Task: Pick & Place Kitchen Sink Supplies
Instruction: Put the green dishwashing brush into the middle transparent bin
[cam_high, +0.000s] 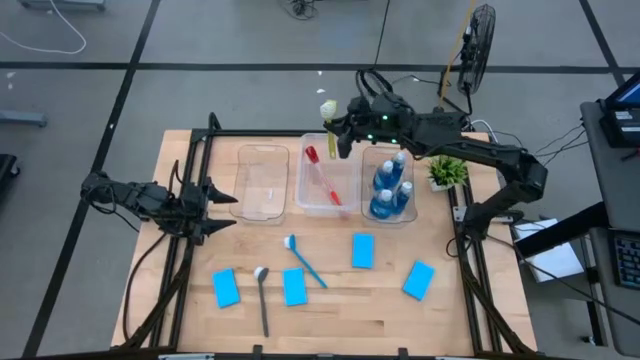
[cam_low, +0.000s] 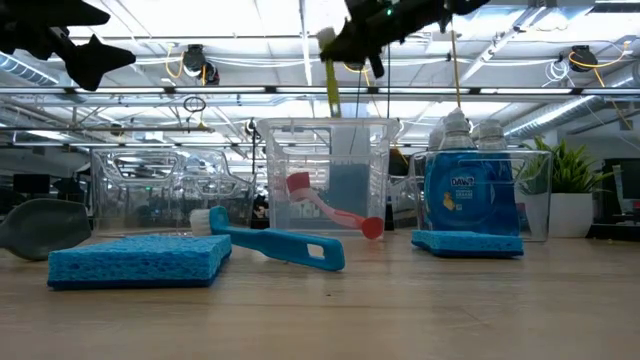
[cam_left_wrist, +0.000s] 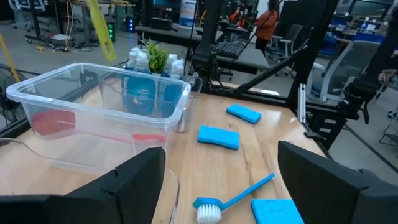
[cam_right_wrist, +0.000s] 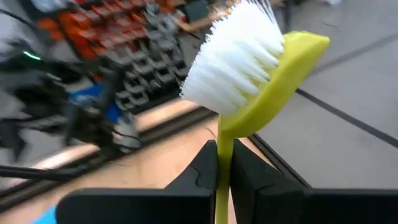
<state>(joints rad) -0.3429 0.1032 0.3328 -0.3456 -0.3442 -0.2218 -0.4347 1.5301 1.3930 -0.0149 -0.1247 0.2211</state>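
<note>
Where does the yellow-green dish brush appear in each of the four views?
High view: yellow-green brush at the right gripper, over the middle tub.
Low view: hanging top centre, over that tub.
Left wrist view: only its handle.
Right wrist view: bristle head, handle between the fingers.
Shared landmark: blue bottles.

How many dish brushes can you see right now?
4: red brush in the middle tub, blue brush and dark brush on the table, yellow-green brush in the right gripper.
</note>
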